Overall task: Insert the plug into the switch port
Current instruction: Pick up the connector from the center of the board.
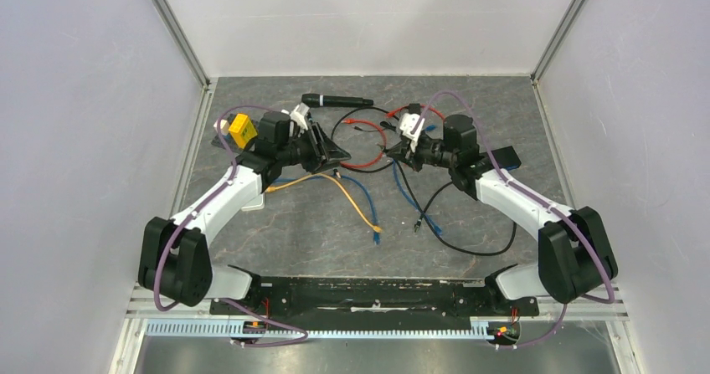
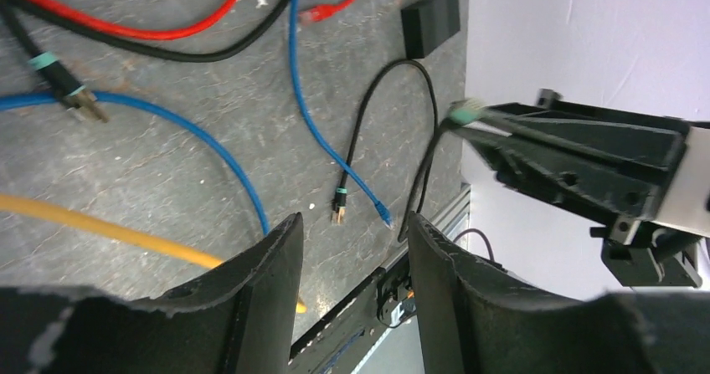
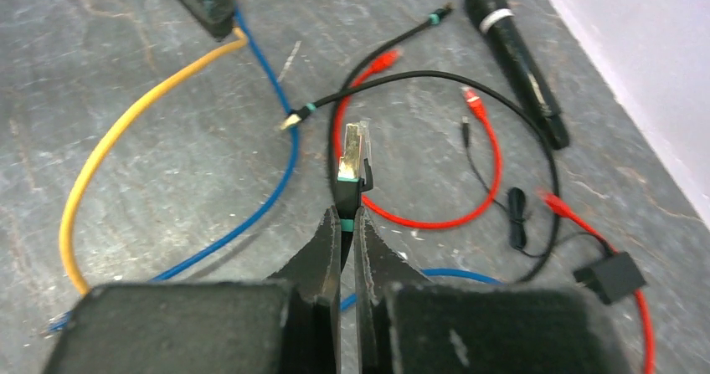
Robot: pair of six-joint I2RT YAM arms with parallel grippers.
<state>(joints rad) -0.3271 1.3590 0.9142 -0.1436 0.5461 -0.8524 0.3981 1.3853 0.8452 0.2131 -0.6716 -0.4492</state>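
Observation:
My right gripper [image 3: 348,223] is shut on a black cable just behind its plug [image 3: 353,152]. The clear-tipped plug has a green band and sticks out past the fingertips, above the table. In the top view the right gripper [image 1: 393,148] faces my left gripper [image 1: 333,152] across a small gap at mid-table. The left gripper [image 2: 352,248] is open, with only the table between its fingers. The right gripper [image 2: 586,156] also shows in the left wrist view, plug tip forward. A pale flat box [image 1: 253,203] peeks out under the left forearm. The switch port itself is hidden.
Loose cables cross the grey mat: orange [image 1: 352,198], blue [image 1: 368,207], red [image 3: 435,219] and black [image 1: 469,244]. A black microphone [image 1: 336,100] lies at the back, with a yellow block [image 1: 242,130] at the back left. A small black adapter [image 3: 615,278] lies at the right.

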